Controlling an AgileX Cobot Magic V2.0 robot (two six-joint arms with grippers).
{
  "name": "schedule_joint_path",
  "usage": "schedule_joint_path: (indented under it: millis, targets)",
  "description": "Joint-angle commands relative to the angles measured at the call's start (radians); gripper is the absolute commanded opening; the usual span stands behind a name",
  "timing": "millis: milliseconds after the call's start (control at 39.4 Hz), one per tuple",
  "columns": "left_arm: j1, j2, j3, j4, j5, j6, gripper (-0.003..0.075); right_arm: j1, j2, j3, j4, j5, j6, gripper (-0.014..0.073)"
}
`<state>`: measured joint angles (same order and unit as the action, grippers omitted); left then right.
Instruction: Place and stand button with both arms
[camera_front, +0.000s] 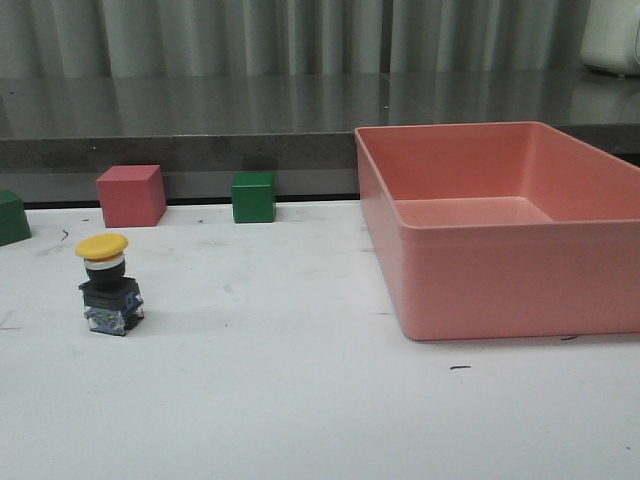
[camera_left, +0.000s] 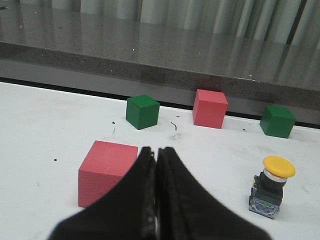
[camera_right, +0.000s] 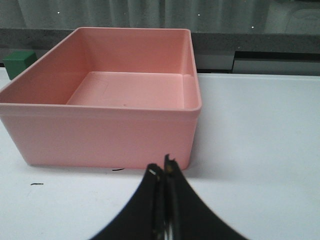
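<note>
The button (camera_front: 108, 284) stands upright on the white surface (camera_front: 300, 400), yellow cap up, ahead of the left gripper (camera_left: 156, 155) and off to its right, well apart from it. That gripper is clenched on nothing, with a pink cube (camera_left: 107, 171) just ahead of it. The right gripper (camera_right: 162, 172) is likewise clenched and empty, facing the pink bin (camera_right: 100, 107). Judging by this, the standing looks done, or else no grasp has begun.

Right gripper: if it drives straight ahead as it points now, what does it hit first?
Most likely the near wall of the pink plastic bin; the shut right gripper points at its right end, with bare white table between.
</note>
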<state>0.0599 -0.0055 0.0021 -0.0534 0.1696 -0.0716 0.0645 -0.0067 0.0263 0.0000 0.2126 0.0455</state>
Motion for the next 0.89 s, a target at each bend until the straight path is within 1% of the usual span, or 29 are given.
schedule_joint_path:
  millis: [0, 863]
  targets:
    - [-0.003, -0.022, 0.009, -0.008, -0.087, -0.005, -0.0020, 0.003, -0.021, -0.004, 0.000, -0.052, -0.009, -0.0062]
    - [-0.003, -0.022, 0.009, -0.008, -0.087, -0.005, -0.0020, 0.003, -0.022, -0.004, 0.000, -0.040, -0.009, -0.0062]
